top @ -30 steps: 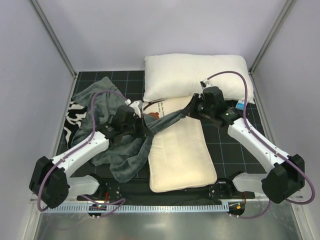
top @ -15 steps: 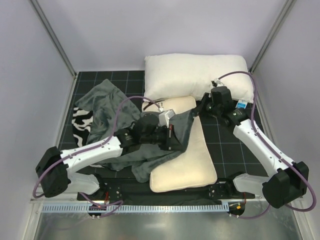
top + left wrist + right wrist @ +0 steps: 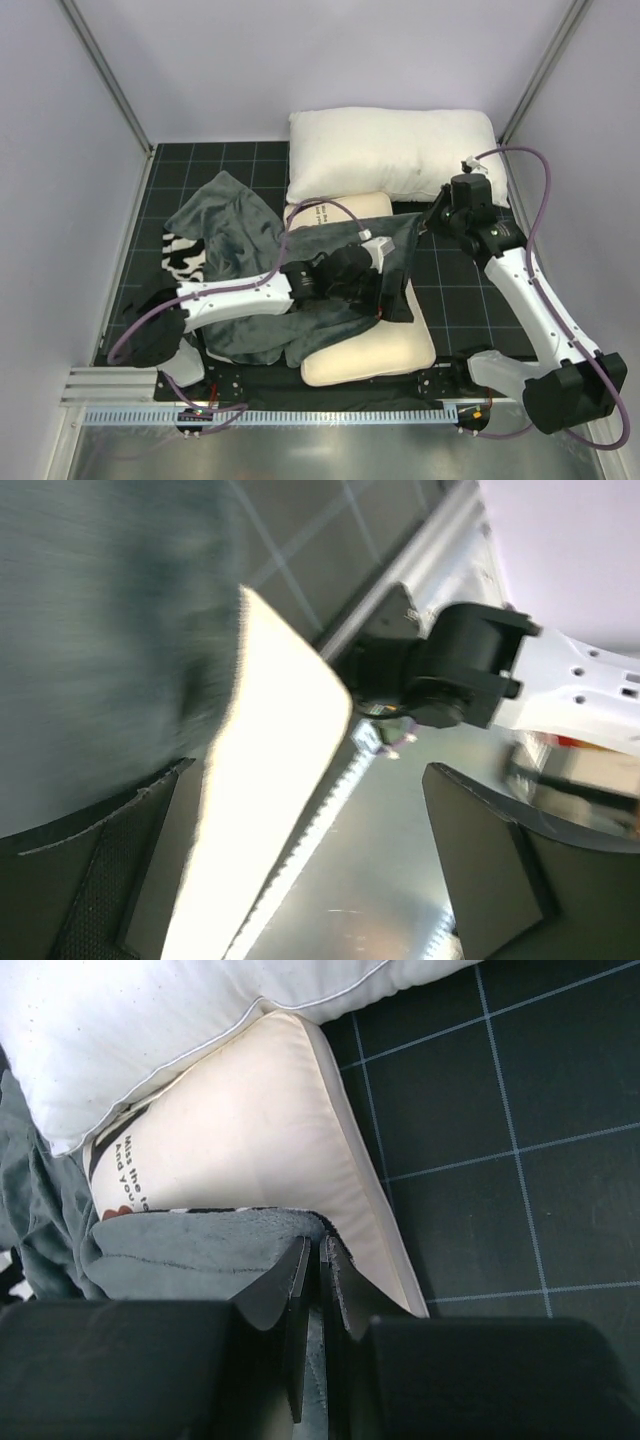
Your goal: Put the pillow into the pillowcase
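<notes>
The cream pillow [image 3: 372, 352] lies lengthwise mid-table, its printed end [image 3: 335, 209] against the white pillow. The dark grey pillowcase [image 3: 250, 235] is draped across its middle, with a zebra patch [image 3: 184, 256] at the left. My left gripper [image 3: 388, 297] hovers over the pillow's right side, open with nothing between its fingers [image 3: 490, 880]. Its wrist view shows the pillow's bright edge [image 3: 270, 790] and blurred pillowcase cloth [image 3: 100, 630]. My right gripper [image 3: 426, 221] is shut on the pillowcase's right edge [image 3: 200, 1245], just over the pillow [image 3: 250, 1130].
A large puffy white pillow [image 3: 395, 150] lies at the back against the cream one. Black gridded mat [image 3: 460, 300] covers the table. Grey walls close in on both sides. The right arm's base [image 3: 470, 670] and a metal front ledge [image 3: 330, 445] are near.
My left arm swept right across the pillow, dragging the pillowcase over it, then opened its jaws and let go. My right gripper moved right and back, still pinching the cloth.
</notes>
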You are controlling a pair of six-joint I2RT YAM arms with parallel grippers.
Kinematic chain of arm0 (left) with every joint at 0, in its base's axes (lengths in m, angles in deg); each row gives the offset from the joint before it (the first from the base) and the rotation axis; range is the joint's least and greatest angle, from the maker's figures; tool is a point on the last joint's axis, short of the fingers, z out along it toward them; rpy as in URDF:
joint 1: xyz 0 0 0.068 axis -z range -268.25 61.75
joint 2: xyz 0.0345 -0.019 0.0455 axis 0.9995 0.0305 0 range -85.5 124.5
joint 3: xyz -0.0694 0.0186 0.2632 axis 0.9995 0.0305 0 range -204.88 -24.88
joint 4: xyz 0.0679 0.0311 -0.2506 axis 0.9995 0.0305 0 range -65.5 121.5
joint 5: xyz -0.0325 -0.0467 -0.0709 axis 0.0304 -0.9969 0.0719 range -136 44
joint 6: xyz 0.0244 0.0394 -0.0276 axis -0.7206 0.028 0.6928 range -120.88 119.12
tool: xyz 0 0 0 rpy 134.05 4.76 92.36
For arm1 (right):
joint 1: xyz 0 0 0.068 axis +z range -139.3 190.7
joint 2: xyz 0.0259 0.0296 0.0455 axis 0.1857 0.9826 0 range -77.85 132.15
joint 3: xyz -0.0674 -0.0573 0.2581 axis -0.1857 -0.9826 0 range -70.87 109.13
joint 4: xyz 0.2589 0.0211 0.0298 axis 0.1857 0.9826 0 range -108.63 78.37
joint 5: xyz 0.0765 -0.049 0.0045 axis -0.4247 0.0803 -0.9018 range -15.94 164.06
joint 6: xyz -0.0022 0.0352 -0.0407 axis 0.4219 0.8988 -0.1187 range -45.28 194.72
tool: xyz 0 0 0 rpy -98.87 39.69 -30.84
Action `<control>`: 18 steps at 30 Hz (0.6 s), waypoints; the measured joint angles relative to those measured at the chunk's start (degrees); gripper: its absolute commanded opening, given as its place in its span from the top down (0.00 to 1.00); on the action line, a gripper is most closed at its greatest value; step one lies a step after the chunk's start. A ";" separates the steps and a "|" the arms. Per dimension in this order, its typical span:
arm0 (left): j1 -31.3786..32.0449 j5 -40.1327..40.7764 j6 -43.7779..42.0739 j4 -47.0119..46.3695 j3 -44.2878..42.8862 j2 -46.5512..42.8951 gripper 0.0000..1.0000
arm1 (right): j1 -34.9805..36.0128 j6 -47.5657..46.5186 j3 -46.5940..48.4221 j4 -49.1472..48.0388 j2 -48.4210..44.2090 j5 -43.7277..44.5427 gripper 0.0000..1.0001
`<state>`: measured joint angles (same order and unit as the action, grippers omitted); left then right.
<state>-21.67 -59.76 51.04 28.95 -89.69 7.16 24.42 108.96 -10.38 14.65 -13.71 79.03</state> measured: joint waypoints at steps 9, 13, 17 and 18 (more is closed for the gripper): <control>-15.61 18.18 -6.38 15.91 6.01 -24.28 0.00 | -0.85 0.76 -1.84 -0.07 -2.19 2.99 0.86; -30.69 23.80 -5.70 17.57 18.32 -34.56 0.00 | -1.51 2.47 -3.30 0.26 -3.74 5.38 0.86; -36.83 28.35 -4.35 19.89 26.62 -39.41 0.00 | -3.17 3.52 -3.76 0.98 -5.44 6.67 0.86; -37.27 29.35 -4.11 20.33 27.78 -40.17 0.00 | -3.69 3.63 -3.76 1.16 -5.84 6.88 0.86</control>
<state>-58.93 -30.41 46.93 49.28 -61.91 -33.01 20.72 112.59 -14.14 15.81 -19.55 85.92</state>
